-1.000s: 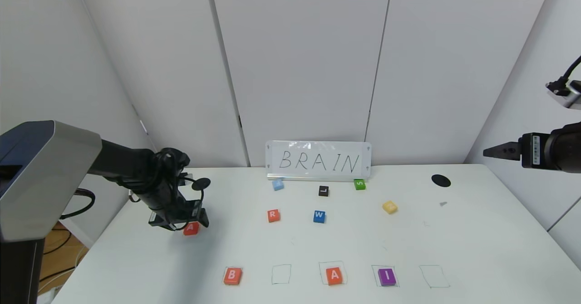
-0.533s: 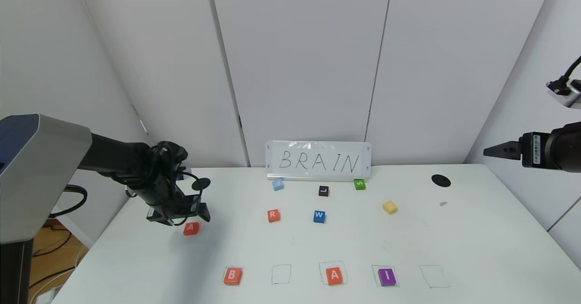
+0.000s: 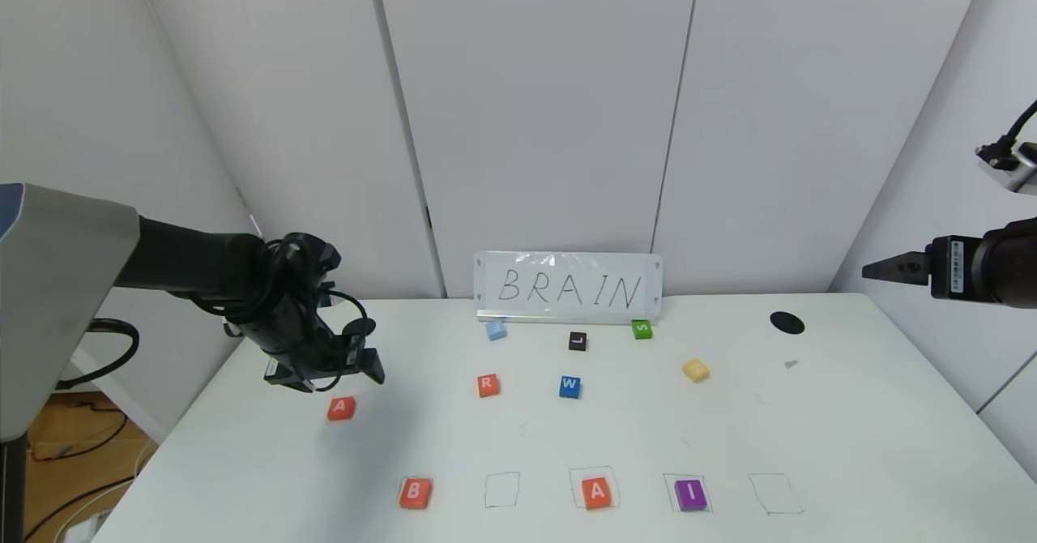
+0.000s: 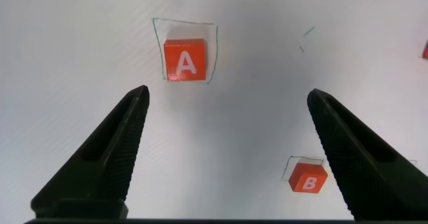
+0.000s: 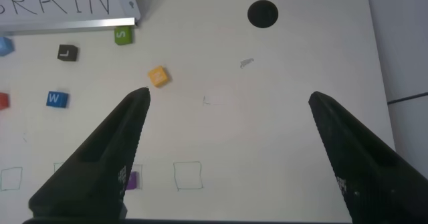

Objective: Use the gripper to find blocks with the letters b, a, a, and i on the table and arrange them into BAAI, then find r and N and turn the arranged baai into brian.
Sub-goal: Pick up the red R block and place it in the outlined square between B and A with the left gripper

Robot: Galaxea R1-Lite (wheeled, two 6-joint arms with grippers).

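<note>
nearest me on the table (image 3: pixel 243 478), b (image 3: pixel 415 493), a (image 3: pixel 597 492) and i (image 3: pixel 690 494) sit in the drawn row, with one square between b and a bare. i see the second a (image 3: pixel 341 408) loose farther back, my left gripper (image 3: pixel 340 369) spread just above it. r (image 3: pixel 488 384) and n (image 3: pixel 695 369) lie beyond. my right gripper (image 5: pixel 227 150) hangs spread, well off right.
</note>
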